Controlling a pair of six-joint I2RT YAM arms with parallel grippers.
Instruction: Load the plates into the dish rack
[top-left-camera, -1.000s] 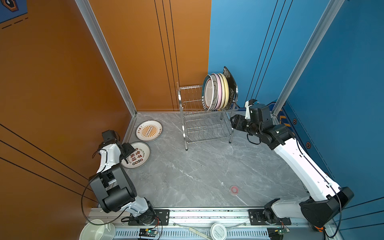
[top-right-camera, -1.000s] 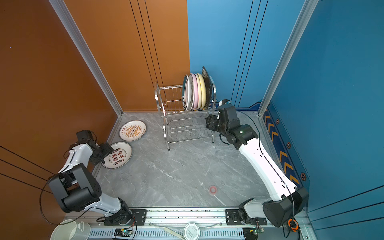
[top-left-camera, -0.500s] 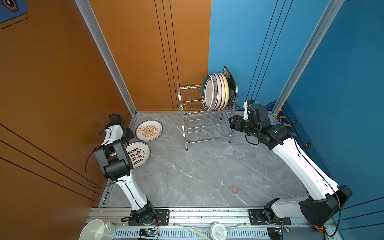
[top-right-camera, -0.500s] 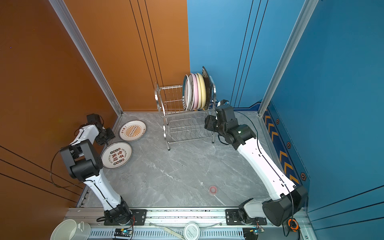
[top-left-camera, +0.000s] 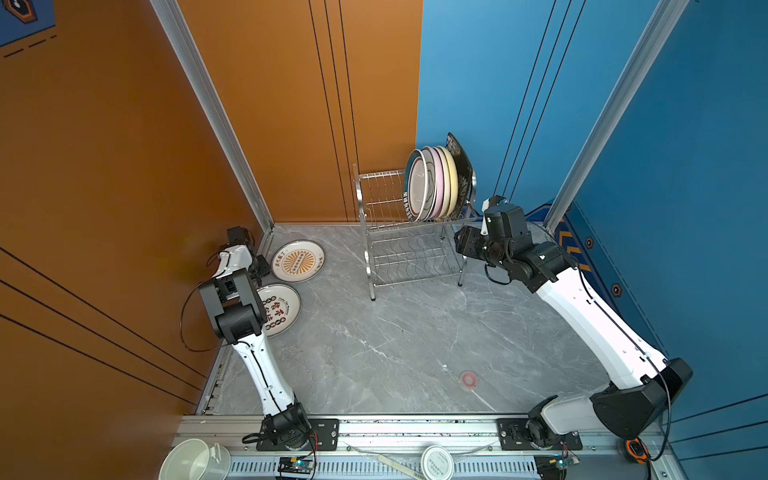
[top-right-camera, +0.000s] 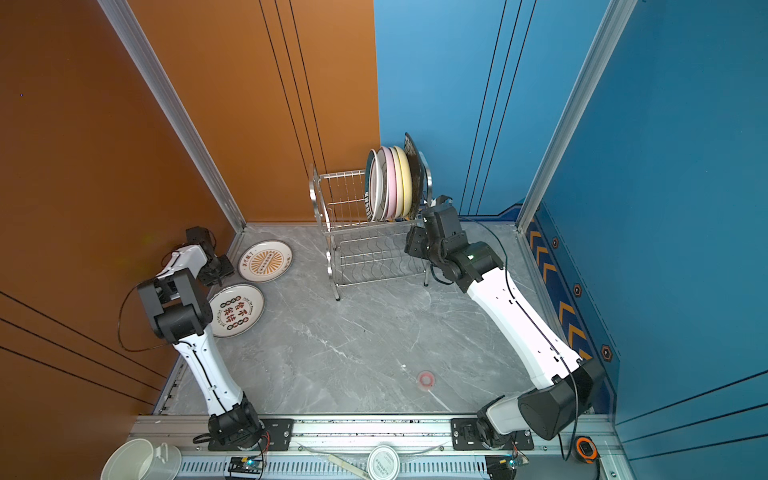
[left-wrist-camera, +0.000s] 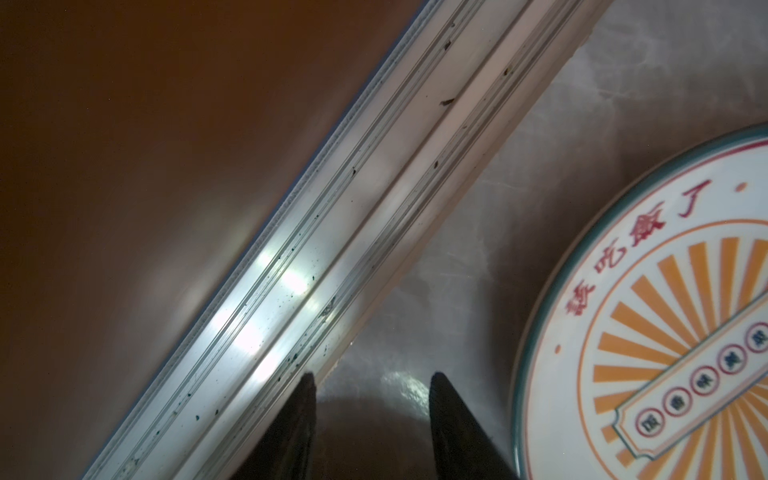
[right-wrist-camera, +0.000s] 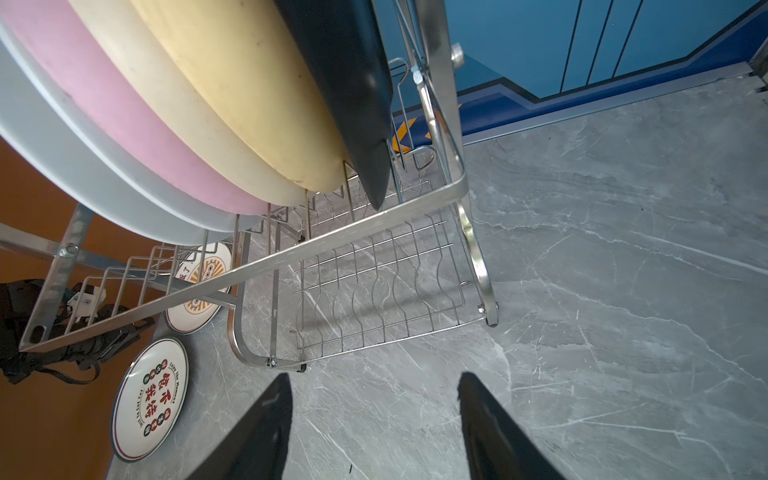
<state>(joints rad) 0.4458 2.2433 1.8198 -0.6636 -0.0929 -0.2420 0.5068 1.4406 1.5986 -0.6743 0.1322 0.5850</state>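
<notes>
Now — grey marble floor (top-left-camera: 395, 332) | orange wall (top-left-camera: 104, 166), blue wall (top-left-camera: 685, 166) | left gripper (left-wrist-camera: 372, 386), right gripper (right-wrist-camera: 374, 382) parted, empty

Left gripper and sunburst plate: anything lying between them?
Nothing; the left wrist view shows only bare tabletop between the left gripper and the sunburst plate.

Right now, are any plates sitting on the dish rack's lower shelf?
No, the lower shelf shows only bare wire; the racked plates all stand in the upper tier.
</notes>
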